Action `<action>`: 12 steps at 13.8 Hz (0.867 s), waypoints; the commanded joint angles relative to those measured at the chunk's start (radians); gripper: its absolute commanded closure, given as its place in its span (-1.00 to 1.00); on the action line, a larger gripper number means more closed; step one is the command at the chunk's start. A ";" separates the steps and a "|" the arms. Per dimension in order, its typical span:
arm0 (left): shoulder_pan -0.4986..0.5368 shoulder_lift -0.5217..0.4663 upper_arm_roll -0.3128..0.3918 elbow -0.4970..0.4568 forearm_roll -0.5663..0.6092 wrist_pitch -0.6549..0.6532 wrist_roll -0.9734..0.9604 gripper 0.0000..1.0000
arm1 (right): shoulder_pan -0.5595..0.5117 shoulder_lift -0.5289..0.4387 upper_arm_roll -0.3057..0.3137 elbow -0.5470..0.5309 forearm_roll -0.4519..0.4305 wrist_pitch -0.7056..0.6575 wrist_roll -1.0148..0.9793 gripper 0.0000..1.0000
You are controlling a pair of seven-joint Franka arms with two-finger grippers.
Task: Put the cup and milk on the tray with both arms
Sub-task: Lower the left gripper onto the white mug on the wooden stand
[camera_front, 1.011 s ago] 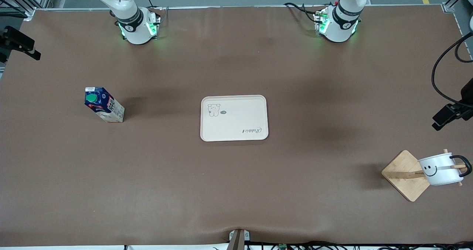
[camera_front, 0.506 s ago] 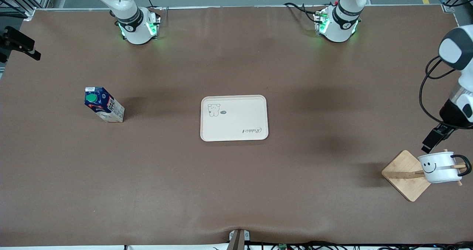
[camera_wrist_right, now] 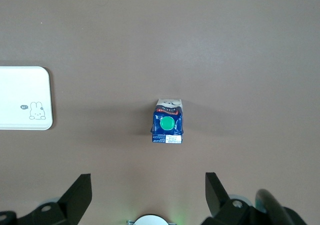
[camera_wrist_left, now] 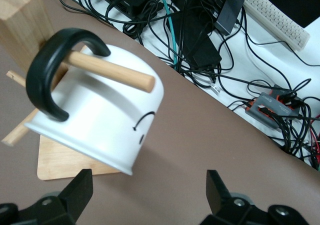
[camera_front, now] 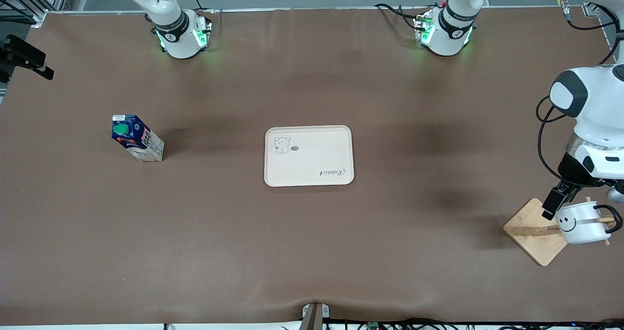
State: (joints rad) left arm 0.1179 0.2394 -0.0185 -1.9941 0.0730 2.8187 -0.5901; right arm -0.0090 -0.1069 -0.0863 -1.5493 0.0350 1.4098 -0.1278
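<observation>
Lowered my left gripper [camera_front: 560, 204] beside the cup [camera_front: 581, 223] (hung on its wooden peg [camera_wrist_left: 111, 71]), fingers spread. Right gripper [camera_wrist_right: 145, 195] waits wide above the milk [camera_wrist_right: 168, 121].

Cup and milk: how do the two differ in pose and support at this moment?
The cup hangs tilted on a peg of the wooden stand, off the table; the milk stands upright on the table itself. The cup is at the left arm's end, with the left pincer open right at it; the milk is at the right arm's end, with the right pincer open high above it. Neither is on the tray yet.
</observation>
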 commanded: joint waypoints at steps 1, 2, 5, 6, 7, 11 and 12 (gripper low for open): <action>0.016 0.012 -0.001 -0.026 0.014 0.065 -0.007 -1.00 | -0.012 0.009 0.004 0.015 0.016 0.000 -0.007 -1.00; 0.017 0.018 -0.001 -0.023 0.014 0.079 -0.002 -1.00 | -0.012 0.009 0.003 0.015 0.016 0.000 -0.007 -1.00; 0.017 0.044 0.000 -0.002 0.014 0.087 0.001 -0.81 | -0.012 0.009 0.003 0.015 0.016 0.002 -0.007 -1.00; 0.016 0.050 0.000 0.000 0.014 0.099 0.001 -0.73 | -0.012 0.009 0.003 0.015 0.016 0.003 -0.007 -1.00; 0.016 0.064 0.000 0.000 0.016 0.116 0.001 -0.66 | -0.012 0.009 0.003 0.015 0.016 0.003 -0.007 -1.00; 0.017 0.087 0.003 0.029 0.016 0.126 0.061 -0.38 | -0.012 0.013 0.004 0.015 0.016 0.005 -0.007 -1.00; 0.017 0.098 0.003 0.038 0.016 0.125 0.062 -0.27 | -0.012 0.013 0.005 0.017 0.016 0.005 -0.007 -1.00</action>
State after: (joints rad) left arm 0.1319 0.3137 -0.0176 -1.9886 0.0731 2.9335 -0.5428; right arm -0.0090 -0.1048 -0.0865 -1.5493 0.0350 1.4143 -0.1278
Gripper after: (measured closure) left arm 0.304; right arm 0.000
